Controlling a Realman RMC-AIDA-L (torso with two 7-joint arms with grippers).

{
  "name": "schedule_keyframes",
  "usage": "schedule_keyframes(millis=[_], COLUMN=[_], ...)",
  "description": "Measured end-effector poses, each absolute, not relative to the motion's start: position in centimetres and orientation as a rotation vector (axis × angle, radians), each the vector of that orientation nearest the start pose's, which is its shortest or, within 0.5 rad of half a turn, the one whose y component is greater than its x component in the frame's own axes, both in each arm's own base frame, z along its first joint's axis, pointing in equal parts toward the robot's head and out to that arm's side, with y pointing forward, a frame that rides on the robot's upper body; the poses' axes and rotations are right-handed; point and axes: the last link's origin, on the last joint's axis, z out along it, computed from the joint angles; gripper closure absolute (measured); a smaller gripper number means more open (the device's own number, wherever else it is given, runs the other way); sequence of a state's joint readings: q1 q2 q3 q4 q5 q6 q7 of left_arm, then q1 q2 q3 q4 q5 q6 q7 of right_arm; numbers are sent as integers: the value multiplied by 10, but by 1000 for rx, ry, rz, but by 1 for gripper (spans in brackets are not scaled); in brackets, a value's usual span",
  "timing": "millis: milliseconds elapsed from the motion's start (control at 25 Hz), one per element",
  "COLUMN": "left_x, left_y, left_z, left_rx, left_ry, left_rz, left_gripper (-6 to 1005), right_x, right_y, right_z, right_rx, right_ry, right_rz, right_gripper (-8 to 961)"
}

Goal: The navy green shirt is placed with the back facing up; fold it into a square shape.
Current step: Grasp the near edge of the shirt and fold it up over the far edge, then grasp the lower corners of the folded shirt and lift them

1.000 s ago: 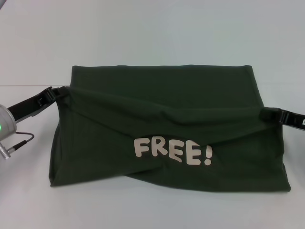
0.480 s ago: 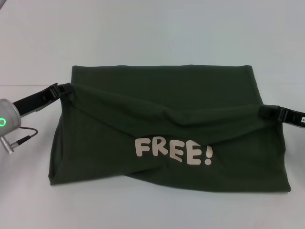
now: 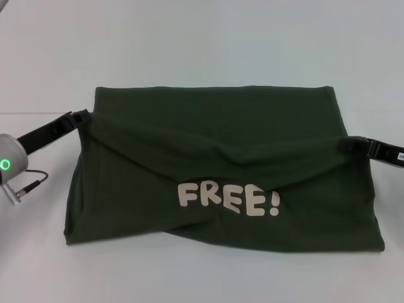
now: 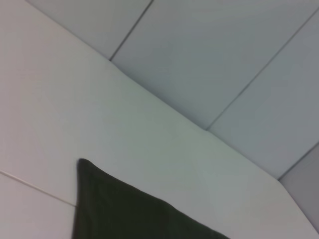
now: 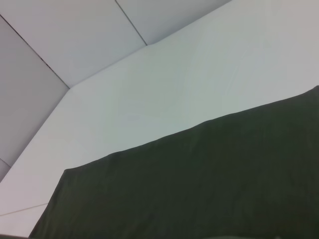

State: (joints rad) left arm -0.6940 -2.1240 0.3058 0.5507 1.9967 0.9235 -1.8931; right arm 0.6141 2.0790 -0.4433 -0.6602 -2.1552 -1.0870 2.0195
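Observation:
The navy green shirt (image 3: pixel 214 113) lies spread on the white table (image 3: pixel 202 44), its near layer turned over so pale "FREE!" lettering (image 3: pixel 228 200) faces up. My left gripper (image 3: pixel 82 118) pinches the folded layer's left corner, and my right gripper (image 3: pixel 348 145) pinches its right corner. The cloth edge between them sags in the middle and hangs a little above the layer below. A dark corner of the shirt (image 4: pixel 124 214) shows in the left wrist view. The right wrist view holds a wide stretch of the shirt (image 5: pixel 199 189).
A grey cable and plug (image 3: pixel 28 184) hang by my left arm's wrist (image 3: pixel 9 165), at the table's left side. Beyond the table's far edge stand pale wall panels (image 4: pixel 224 59).
Both grippers have carried the held fold edge slightly farther from me. The right one crept inward and the left arm shifted a little. The lettering has stayed in place.

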Motion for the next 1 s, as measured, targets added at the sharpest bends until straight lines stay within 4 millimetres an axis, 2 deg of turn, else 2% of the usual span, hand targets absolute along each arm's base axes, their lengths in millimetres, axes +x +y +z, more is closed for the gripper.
schedule_keyframes(millis=[200,320,400,480,640,880,1000], left_x=[-298,-299,-299,-301,-303,-310,-315], left_y=[421,421,421,419,408,378,365], left_z=[30,31,31,34,44,61,68], left_rx=[-1703,-1694,-1692,-1702,-1774,-2005,-2108], left_ry=[-1419,-1420,-1420,-1423,-1458,-1628,-1660], left_rz=[-911,-911,-912,-919,-969,-895,-774], left_gripper=[839,832,699,586,402,276,275], right_x=[309,312,313,315,322,331,331], right_y=[396,396,396,394,388,372,363], right_z=[38,37,36,37,42,52,54], right_rx=[-1952,-1940,-1938,-1932,-1929,-1979,-2037], right_ry=[1437,1446,1452,1457,1461,1470,1452], right_rz=[672,668,665,665,665,674,695], right_gripper=[803,670,582,335,251,124,76])
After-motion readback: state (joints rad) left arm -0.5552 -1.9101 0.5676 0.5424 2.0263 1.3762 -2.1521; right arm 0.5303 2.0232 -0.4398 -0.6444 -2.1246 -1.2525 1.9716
